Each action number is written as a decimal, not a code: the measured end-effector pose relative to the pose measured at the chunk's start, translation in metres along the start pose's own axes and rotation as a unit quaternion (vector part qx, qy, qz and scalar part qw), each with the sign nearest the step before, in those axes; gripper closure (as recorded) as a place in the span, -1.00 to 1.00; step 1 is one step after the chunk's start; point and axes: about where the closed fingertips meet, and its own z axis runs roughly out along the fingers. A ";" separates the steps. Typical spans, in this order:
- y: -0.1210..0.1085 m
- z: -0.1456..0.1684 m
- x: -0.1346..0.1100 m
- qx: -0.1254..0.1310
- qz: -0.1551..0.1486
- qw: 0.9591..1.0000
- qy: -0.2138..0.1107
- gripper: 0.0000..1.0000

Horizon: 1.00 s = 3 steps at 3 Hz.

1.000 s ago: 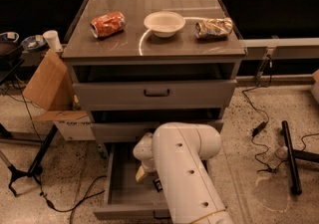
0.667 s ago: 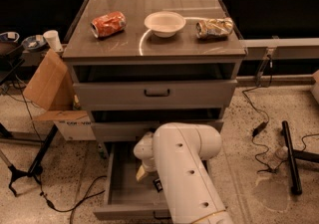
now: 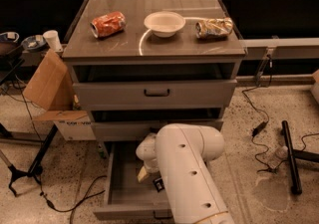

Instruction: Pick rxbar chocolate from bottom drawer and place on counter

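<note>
The bottom drawer (image 3: pixel 117 199) is pulled open at the foot of the grey cabinet. My white arm (image 3: pixel 184 168) reaches down into it from the front right. My gripper (image 3: pixel 145 172) is low inside the drawer, mostly hidden behind the arm's wrist. The rxbar chocolate is partly in view; it is the small dark patch (image 3: pixel 158 184) beside the wrist, in the drawer. The counter (image 3: pixel 149 44) is the glossy grey-brown top of the cabinet.
On the counter lie a crushed orange can (image 3: pixel 107 23), a white bowl (image 3: pixel 164 23) and a crushed pale can (image 3: pixel 214 28). The middle drawer (image 3: pixel 154 93) stands slightly open. A cardboard box (image 3: pixel 47 81) is at the left, with cables and a black stand (image 3: pixel 291 156) at the right.
</note>
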 end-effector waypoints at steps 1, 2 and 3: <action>0.003 0.011 -0.006 0.010 -0.002 1.000 -0.002 -1.00; 0.007 0.021 -0.016 0.019 0.001 1.000 -0.003 -1.00; 0.011 0.031 -0.022 0.026 0.002 1.000 -0.004 -1.00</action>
